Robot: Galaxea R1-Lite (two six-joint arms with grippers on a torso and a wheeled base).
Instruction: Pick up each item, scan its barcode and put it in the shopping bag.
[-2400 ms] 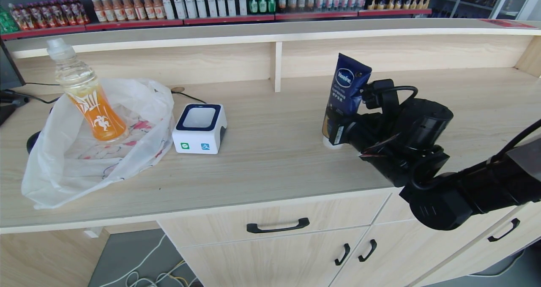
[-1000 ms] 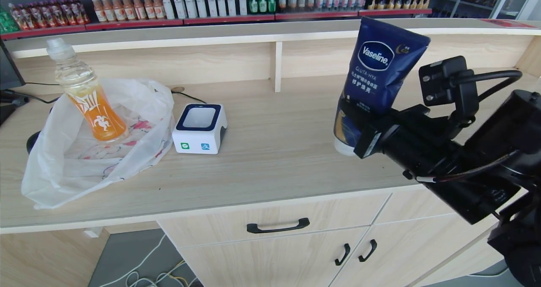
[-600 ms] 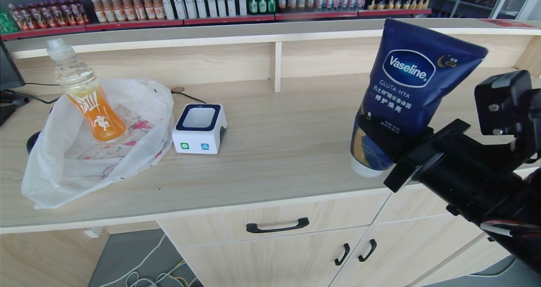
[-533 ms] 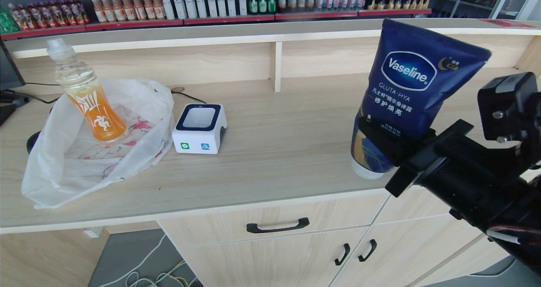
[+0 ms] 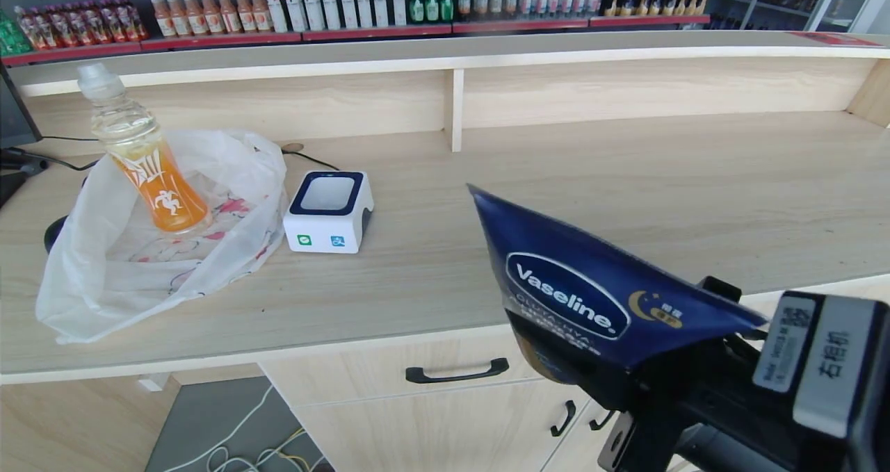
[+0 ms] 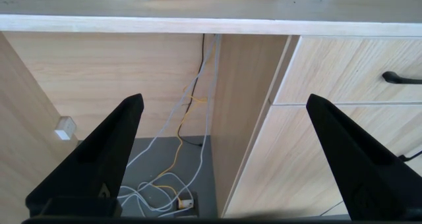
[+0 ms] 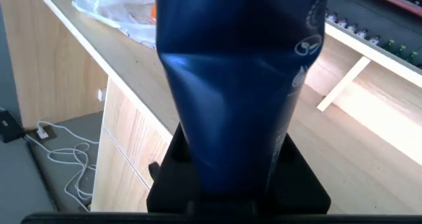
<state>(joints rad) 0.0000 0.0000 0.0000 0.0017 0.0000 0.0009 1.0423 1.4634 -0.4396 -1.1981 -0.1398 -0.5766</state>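
My right gripper (image 5: pixel 615 388) is shut on a dark blue lotion tube (image 5: pixel 584 298), held in front of the counter's near edge at the lower right. The tube tilts, its flat crimped end pointing up and left toward the scanner (image 5: pixel 328 211), a white box with a dark-rimmed window. In the right wrist view the tube (image 7: pixel 237 79) rises from the gripper (image 7: pixel 231 168). A white plastic shopping bag (image 5: pixel 83 277) lies open at the counter's left, with an orange drink bottle (image 5: pixel 142 159) standing in it. My left gripper (image 6: pixel 224 171) hangs open below the counter, facing the cabinet front.
The wooden counter (image 5: pixel 626 180) has a raised back ledge with a divider (image 5: pixel 453 110). Drawers with black handles (image 5: pixel 457 372) sit below. Cables (image 6: pixel 184 132) hang in the gap under the counter. Shelves of bottles (image 5: pixel 417 3) line the background.
My right gripper lifted the blue tube off the counter, drew it toward the camera, then raised it higher and tilted it leftward. Bag, bottle and scanner stayed put.
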